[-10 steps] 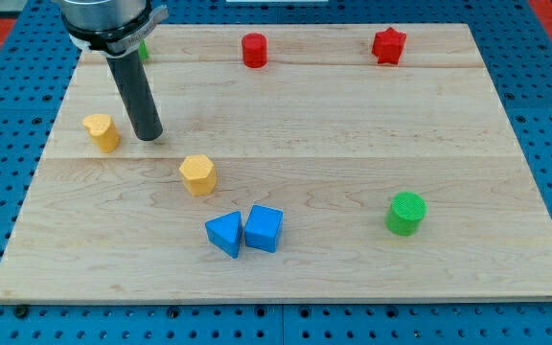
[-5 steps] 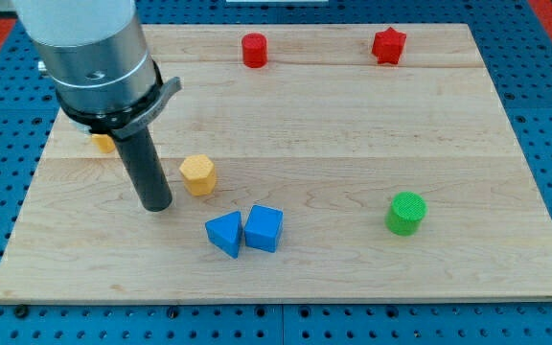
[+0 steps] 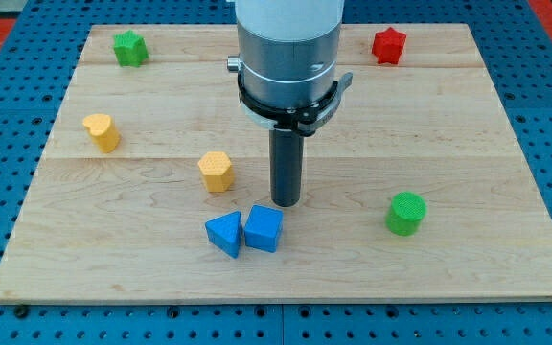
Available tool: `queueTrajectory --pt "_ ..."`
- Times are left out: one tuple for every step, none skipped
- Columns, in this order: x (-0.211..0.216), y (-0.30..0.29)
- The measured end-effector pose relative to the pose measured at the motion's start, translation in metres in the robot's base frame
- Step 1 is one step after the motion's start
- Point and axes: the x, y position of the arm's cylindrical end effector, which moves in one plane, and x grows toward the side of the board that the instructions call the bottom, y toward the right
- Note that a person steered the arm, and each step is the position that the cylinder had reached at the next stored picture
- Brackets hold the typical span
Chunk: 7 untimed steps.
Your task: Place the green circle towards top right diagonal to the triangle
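The green circle (image 3: 406, 213) is a short cylinder at the board's lower right. The blue triangle (image 3: 224, 234) lies at the lower middle, touching a blue cube (image 3: 264, 228) on its right. My tip (image 3: 286, 203) rests on the board just above and to the right of the blue cube, well to the left of the green circle. The tip touches no block.
A yellow hexagon (image 3: 217, 172) lies left of my tip. A yellow block (image 3: 102, 131) is at the left, a green star (image 3: 129, 47) at the top left, a red star (image 3: 388, 45) at the top right. The arm's body (image 3: 287, 57) covers the top middle of the wooden board (image 3: 506, 144).
My tip has swept from the left side down and to the right, past the yellow hexagon, to beside the blue cube. The hexagon has shifted slightly right. The red cylinder is now hidden.
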Motion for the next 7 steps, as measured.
queueTrajectory --pt "-0.001 0.0" --pt "0.0 0.0" --pt "0.047 0.006" --pt "0.07 0.019" --pt "0.066 0.065" --pt "0.058 0.113" --pt "0.057 0.124"
